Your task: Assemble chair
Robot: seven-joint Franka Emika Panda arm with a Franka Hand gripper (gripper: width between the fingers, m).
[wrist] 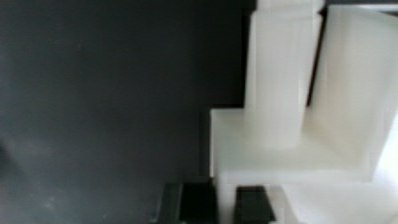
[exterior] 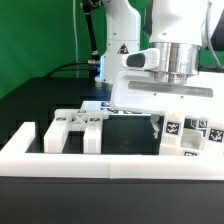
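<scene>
**Entry 1. Gripper** [exterior: 158, 128] [wrist: 222, 205]. 1 arm, 2 fingers, hanging low in the right half of the exterior view. The fingers are clenched together. The dark pads [wrist: 187, 205] nearly meet, and white shows in the slit between them, so it grasps a thin edge of the white chair part.

**Entry 2. White chair part** [wrist: 267, 130]. It lies straight ahead of the fingertips in the wrist view, in contact with them. It has a broad base on the near side and 2 bars running away from the hand. Its long axis therefore runs along the line from the pads outward, not across it (this is the relation any grasp or push would turn on). With the fingers closed on it, a pick-up looks more likely than a nudge.

**Entry 3. Tagged chair parts** [exterior: 187, 135]. A cluster at the lower right of the exterior view, just beside the fingers on the exterior view's right. Entry 2 probably belongs to it.

**Entry 4. Cross-shaped chair parts** [exterior: 80, 125]. At the lower left centre of the exterior view, well apart from the hand and not joined to the cluster. The chair is judged far from assembled.

**Entry 5. Border wall** [exterior: 100, 160]. A long white wall across the lower frame, in front of all the parts.

**Entry 6. Table** [exterior: 35, 110]. The black surface that carries everything.
</scene>
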